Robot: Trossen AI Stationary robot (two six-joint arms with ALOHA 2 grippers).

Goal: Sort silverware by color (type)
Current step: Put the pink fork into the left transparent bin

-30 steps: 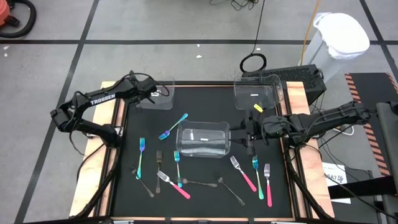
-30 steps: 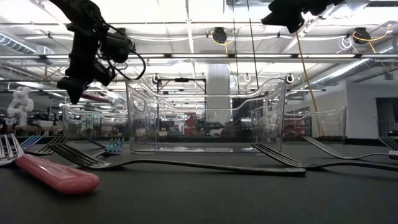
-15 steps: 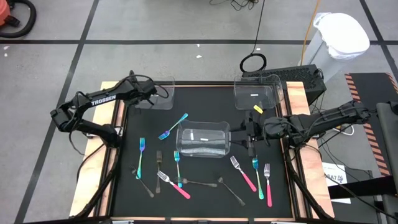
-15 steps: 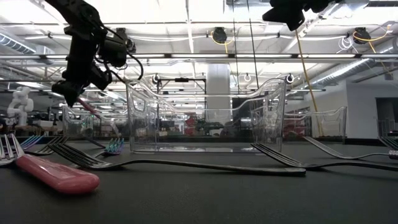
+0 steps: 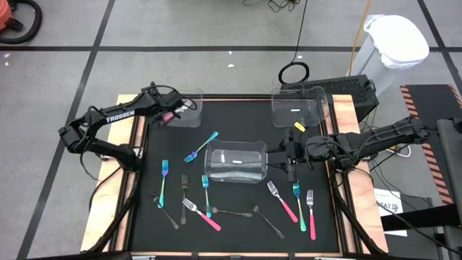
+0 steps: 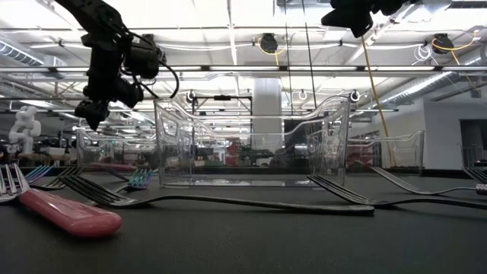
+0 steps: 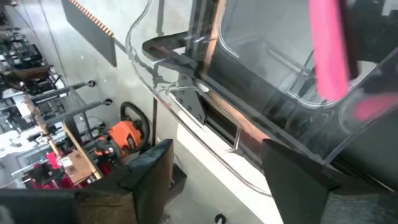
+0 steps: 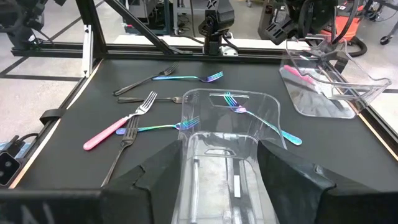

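Note:
My left gripper hangs open over the clear bin at the table's far left. A pink-handled piece lies inside that bin. My right gripper is open at the right end of the middle clear bin, one finger on each side of that end. I cannot tell whether the fingers touch it. On the mat lie teal forks, pink forks and grey forks.
A third clear bin stands at the far right of the mat. More pieces lie near the front: a pink fork, a teal one and two grey forks. Wooden rails border the mat.
My left gripper has opened over the far left bin and let go of a pink-handled piece. The piece hung below the fingers half a second ago and now lies on the bin's floor. My right gripper has kept still.

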